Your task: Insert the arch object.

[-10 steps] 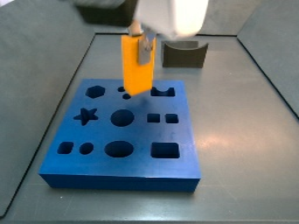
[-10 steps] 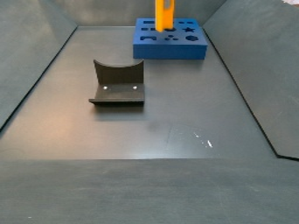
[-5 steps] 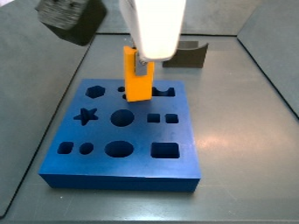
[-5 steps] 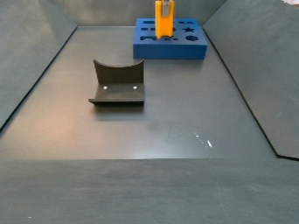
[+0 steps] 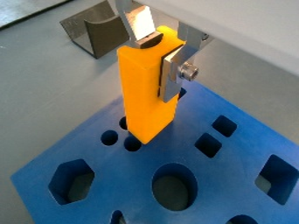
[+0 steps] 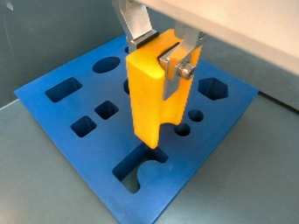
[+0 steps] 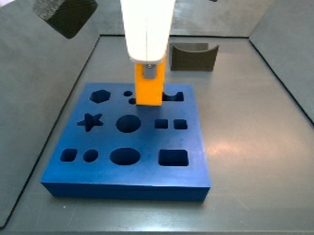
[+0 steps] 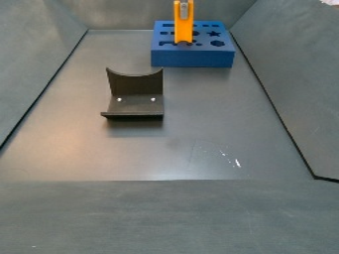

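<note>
My gripper (image 5: 160, 54) is shut on the orange arch object (image 5: 146, 92), a long bar with a rounded groove down one side, held upright by its upper end. In a wrist view the gripper (image 6: 162, 52) holds the bar (image 6: 158, 96) with its lower end beside the arch-shaped hole (image 6: 140, 166) in the blue board (image 6: 52, 109). The tip has not entered the hole. In a side view the gripper (image 7: 147, 66) and bar (image 7: 149, 90) stand at the far middle of the board (image 7: 105, 138). The bar also shows in a side view (image 8: 184, 22).
The dark fixture (image 7: 194, 57) stands on the floor just beyond the board, apart from it; it also shows in a side view (image 8: 133, 94) and in a wrist view (image 5: 100, 31). The board (image 8: 192, 60) has several other shaped holes. Grey walls ring the floor.
My gripper has come down with the orange bar, whose lower end is now at the board's top. The board and fixture have not moved.
</note>
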{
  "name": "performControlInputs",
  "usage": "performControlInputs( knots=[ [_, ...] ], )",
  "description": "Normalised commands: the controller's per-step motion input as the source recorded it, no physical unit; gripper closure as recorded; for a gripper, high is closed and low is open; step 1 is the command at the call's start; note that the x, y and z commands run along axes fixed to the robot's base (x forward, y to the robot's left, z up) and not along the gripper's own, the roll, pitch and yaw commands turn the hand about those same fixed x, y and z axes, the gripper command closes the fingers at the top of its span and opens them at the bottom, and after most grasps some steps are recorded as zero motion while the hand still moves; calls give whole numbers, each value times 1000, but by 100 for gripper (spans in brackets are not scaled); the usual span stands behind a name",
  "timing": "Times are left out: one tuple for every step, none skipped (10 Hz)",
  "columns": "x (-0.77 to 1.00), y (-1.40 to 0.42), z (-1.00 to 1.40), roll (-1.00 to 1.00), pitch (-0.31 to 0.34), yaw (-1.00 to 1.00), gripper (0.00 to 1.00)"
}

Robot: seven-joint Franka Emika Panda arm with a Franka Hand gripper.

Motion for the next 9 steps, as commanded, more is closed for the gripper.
performControlInputs(
  knots=[
    [180, 0, -154, 0, -20, -126, 100],
    [677, 0, -43, 126, 77, -266, 100],
    [740, 0, 60, 57, 107, -249, 100],
    [734, 0, 89, 93, 123, -231, 100],
    [589, 3, 6, 173, 136, -160, 100],
    [369, 106, -29, 191, 101, 0, 100],
    [191, 174, -200, 114, 21, 0, 100],
    [300, 97, -226, 141, 47, 0, 100],
    [257, 111, -231, 99, 27, 0, 100]
  ],
)
